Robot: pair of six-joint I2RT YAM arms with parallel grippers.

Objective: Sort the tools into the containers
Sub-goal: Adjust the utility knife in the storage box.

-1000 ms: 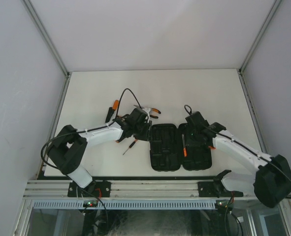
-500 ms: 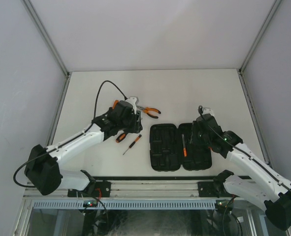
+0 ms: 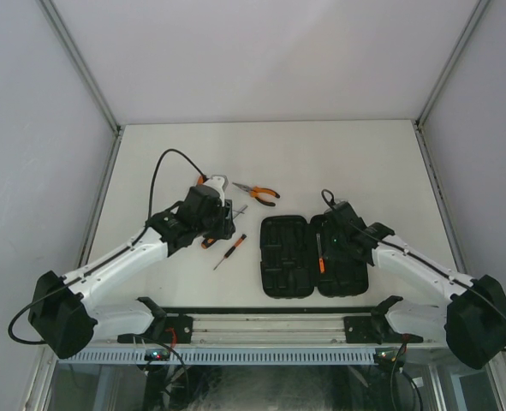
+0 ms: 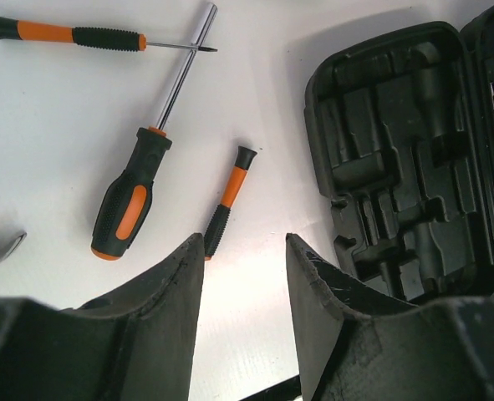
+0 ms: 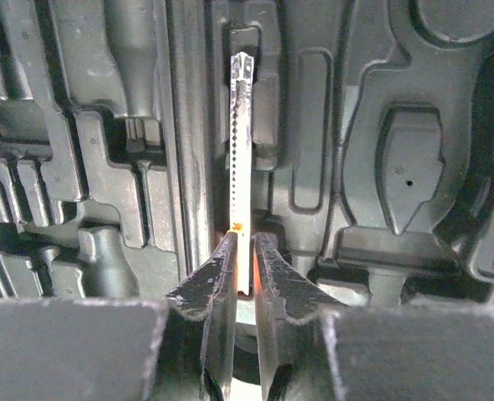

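While the table (image 3: pixel 321 154) is carrying everything, the black tool case (image 3: pixel 285 257) is lying open near its front edge. The right gripper (image 5: pixel 245 240) is hanging over it, jaws pinching a thin toothed blade (image 5: pixel 241 150) lying in a slot by the hinge. The left gripper (image 4: pixel 244 242), jaws spread, is hovering over the thick screwdriver (image 4: pixel 134 196) and small screwdriver (image 4: pixel 228 199) beside the case.

White arms (image 3: pixel 120 259) (black joints (image 3: pixel 60 312), looping cables (image 3: pixel 153 177))

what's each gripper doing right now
left gripper: open, holding nothing
right gripper: closed on the serrated blade lying in the case
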